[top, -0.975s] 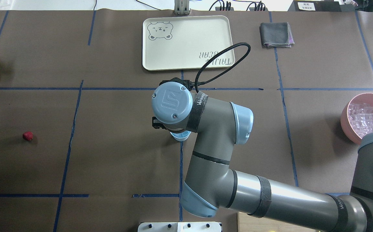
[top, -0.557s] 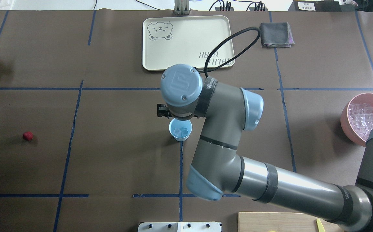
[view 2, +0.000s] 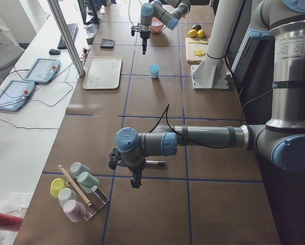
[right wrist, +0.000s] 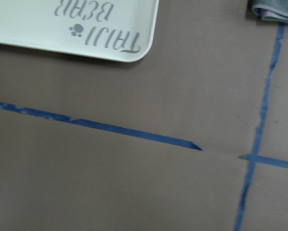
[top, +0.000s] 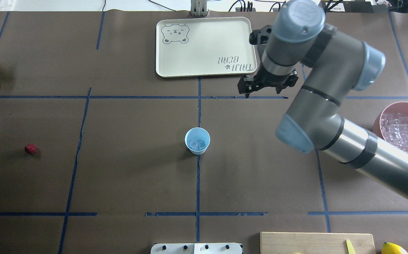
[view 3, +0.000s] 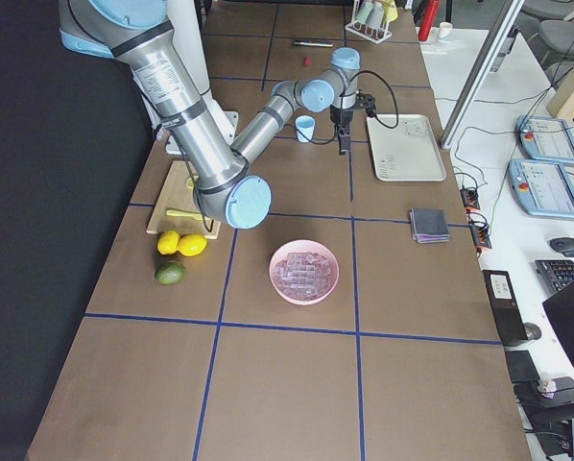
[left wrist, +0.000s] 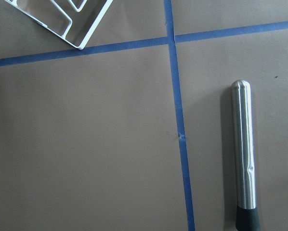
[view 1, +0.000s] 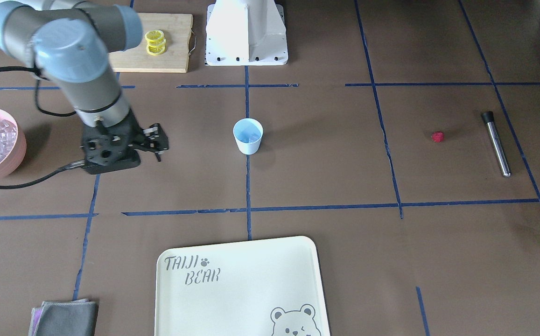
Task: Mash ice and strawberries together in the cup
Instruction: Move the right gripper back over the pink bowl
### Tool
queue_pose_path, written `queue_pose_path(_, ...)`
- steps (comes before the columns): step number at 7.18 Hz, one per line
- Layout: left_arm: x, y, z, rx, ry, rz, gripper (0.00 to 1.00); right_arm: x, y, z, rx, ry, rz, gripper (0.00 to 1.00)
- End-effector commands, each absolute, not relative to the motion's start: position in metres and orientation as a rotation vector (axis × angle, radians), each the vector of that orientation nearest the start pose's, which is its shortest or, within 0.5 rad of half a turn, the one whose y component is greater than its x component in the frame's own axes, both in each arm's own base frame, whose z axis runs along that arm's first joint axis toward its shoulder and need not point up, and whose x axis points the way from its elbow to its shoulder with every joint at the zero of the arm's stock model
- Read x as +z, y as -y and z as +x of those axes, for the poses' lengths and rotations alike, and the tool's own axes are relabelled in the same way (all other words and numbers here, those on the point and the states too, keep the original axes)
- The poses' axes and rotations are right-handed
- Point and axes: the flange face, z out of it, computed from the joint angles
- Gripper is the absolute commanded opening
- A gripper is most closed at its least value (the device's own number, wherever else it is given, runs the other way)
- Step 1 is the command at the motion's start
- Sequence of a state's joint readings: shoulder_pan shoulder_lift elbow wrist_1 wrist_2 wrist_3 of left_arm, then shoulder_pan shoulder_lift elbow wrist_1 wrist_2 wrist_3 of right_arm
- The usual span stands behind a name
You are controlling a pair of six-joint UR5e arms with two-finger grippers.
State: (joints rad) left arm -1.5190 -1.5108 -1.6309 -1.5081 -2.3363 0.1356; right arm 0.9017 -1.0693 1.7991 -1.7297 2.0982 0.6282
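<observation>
The light-blue cup (top: pixel 197 140) stands at the table's middle, with two clear ice cubes (top: pixel 197 144) in it; it also shows in the front view (view 1: pixel 248 135). More ice (top: pixel 403 131) fills the pink bowl (top: pixel 378 128) at the right. The red strawberry (top: pixel 30 149) lies alone at the far left. My right gripper (top: pixel 266 90) hangs open and empty by the tray's near right corner, well behind and right of the cup. My left gripper (view 2: pixel 136 179) shows only in the left side view, above a steel muddler (left wrist: pixel 243 149); I cannot tell whether it is open.
A cream bear tray (top: pixel 204 46) lies at the back centre, with a grey cloth (top: pixel 302 38) to its right. A wooden board (view 1: pixel 157 44) with lemon slices (view 1: pixel 155 42) sits by the robot base. A white rack with cups (view 2: pixel 76 189) stands at the far left end.
My right arm has moved from over the cup to the back right, toward the tray's corner. The cup is now uncovered, with ice in it.
</observation>
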Motion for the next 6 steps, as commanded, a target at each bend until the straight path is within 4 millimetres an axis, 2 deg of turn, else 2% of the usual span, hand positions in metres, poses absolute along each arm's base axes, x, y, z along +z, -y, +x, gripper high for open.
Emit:
queue_pose_path(1,0.643,0.485,-0.036,0.169,-0.773,0.01,1.0,0.386,0.542,-0.196,-0.311,0.741,0.146,0.99)
queue_pose_path(2,0.639,0.489,-0.036,0.175,-0.775,0.021,1.0,0.427,0.531,-0.147,-0.354,0.735,0.148,0.99)
queue_pose_path(3,0.625,0.502,-0.035,0.195,-0.774,0.068,1.0,0.462,0.52,-0.096,-0.382,0.736,0.156,0.99)
queue_pose_path(4,0.617,0.508,-0.035,0.223,-0.769,0.14,1.0,0.503,0.499,-0.051,-0.401,0.751,0.146,0.99)
queue_pose_path(5,0.617,0.511,-0.035,0.239,-0.766,0.186,1.0,0.544,0.47,-0.006,-0.387,0.764,0.131,0.99)
queue_pose_path(6,0.603,0.528,-0.031,0.224,-0.769,0.191,1.0,0.574,0.443,0.026,-0.336,0.765,0.107,0.99)
